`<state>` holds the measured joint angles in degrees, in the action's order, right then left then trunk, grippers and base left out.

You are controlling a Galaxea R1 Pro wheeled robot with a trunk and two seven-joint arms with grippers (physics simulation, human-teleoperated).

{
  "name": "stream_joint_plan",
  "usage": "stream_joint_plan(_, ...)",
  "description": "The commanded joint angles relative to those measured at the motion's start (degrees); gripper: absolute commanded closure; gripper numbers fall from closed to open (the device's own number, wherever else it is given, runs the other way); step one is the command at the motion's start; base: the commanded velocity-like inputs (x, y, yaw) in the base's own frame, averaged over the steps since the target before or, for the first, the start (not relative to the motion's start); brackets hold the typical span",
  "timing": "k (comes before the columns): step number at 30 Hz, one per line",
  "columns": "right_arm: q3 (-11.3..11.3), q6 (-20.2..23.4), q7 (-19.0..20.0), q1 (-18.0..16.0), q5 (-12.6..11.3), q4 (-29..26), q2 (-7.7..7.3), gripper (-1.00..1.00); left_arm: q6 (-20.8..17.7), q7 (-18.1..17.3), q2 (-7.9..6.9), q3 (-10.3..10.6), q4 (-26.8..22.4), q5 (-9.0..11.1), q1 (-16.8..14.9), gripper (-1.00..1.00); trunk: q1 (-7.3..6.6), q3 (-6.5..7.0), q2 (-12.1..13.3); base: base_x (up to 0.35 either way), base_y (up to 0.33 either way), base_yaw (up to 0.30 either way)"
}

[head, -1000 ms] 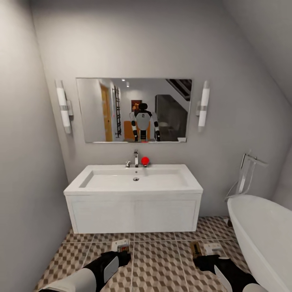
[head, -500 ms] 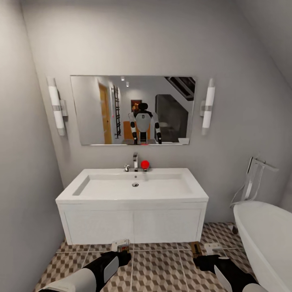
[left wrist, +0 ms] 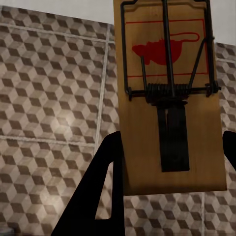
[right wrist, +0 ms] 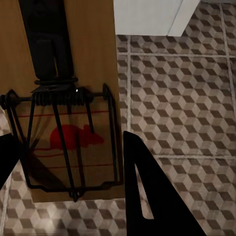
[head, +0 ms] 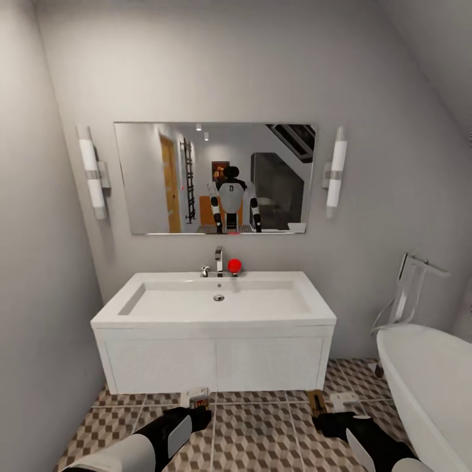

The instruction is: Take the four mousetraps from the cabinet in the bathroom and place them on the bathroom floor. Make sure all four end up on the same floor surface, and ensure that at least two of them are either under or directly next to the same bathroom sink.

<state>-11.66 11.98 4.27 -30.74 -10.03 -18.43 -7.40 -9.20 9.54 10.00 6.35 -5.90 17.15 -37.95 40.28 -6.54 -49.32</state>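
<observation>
The white bathroom sink (head: pixel 216 303) on its two-door vanity stands straight ahead, with the cube-patterned bathroom floor (head: pixel 262 432) in front of it. My left gripper (head: pixel 198 414) is well above the tiles and shut on a mousetrap (head: pixel 195 396). In the left wrist view this mousetrap (left wrist: pixel 169 98), a wooden base with a red mouse print and a wire spring, sits between the fingers (left wrist: pixel 105 187) of the left gripper (left wrist: pixel 169 162). My right gripper (head: pixel 328 419) is shut on another mousetrap (head: pixel 317 401). In the right wrist view that mousetrap (right wrist: pixel 69 108) sits in the right gripper (right wrist: pixel 69 167). The cabinet is out of view.
A white bathtub (head: pixel 426 380) with a chrome tap stand (head: pixel 413 282) fills the right side. A grey wall (head: pixel 39 328) closes the left. A mirror (head: pixel 216 177) hangs over the sink, and a red ball (head: pixel 234 265) sits by the chrome tap (head: pixel 219 257).
The camera has moved closer to the sink, so the vanity looks larger and lower. Both grippers keep their hold on the mousetraps in the same pose.
</observation>
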Motion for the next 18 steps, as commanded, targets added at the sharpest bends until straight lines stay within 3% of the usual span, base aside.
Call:
stream_joint_plan(1, -0.38, 0.32, -0.06, -0.03, -0.8, -0.11, -0.07, 1.0, -0.32, 0.39, 0.0, 0.51, -0.11, 0.49, -0.01, 1.0, -0.01, -0.09, -0.07, -0.085, 0.0, 0.0)
stream_joint_plan(18, -0.38, 0.32, -0.06, -0.03, -0.78, -0.11, -0.07, 1.0, -0.3, 0.39, 0.0, 0.51, -0.16, 0.42, -0.01, 1.0, -0.01, -0.09, -0.07, -0.015, 0.0, 0.0)
